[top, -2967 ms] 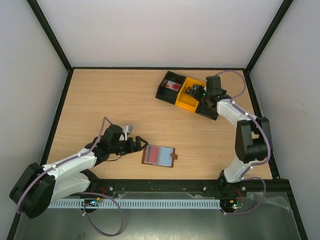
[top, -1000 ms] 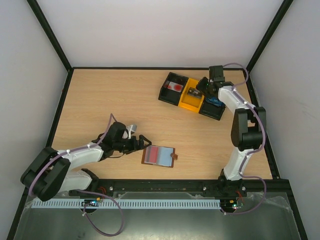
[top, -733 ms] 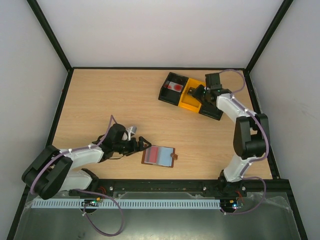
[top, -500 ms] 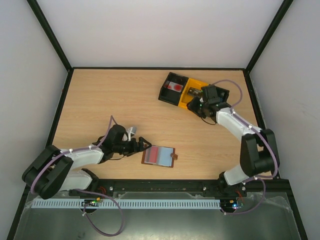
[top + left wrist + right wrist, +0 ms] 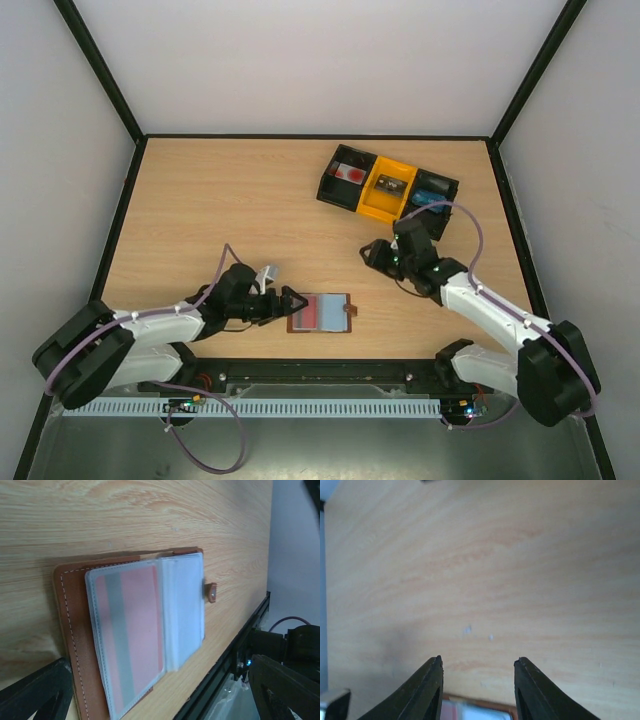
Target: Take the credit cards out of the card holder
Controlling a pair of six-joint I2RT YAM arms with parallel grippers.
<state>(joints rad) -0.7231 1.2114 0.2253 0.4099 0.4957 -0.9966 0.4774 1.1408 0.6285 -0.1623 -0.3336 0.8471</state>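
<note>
Right arm has left the tray and swung down toward the card holder. Left gripper has crept up to the holder's edge over the same interval.

Top view: holder lies open and flat on the table. Credit cards all appear to be inside it, with none lying loose beside it. By my reading no card has been extracted yet and the whole job remains. Left gripper sits at the holder's left edge, fingers spread wide, tips just at the leather; contact cannot be confirmed. Right gripper hangs beyond the holder, between it and the tray, apart from both.

Left wrist view: holder fills the frame between the two dark fingers, which stand well apart with nothing pinched. A reddish card with a grey stripe sits behind clear plastic. Pale sleeves lie beside it, toward the snap tab.

Right wrist view: right gripper is partly spread, gap empty, bare wood under it. Only the holder's brown edge and a bit of its pink and pale-blue inside show, just past the fingertips.
</note>
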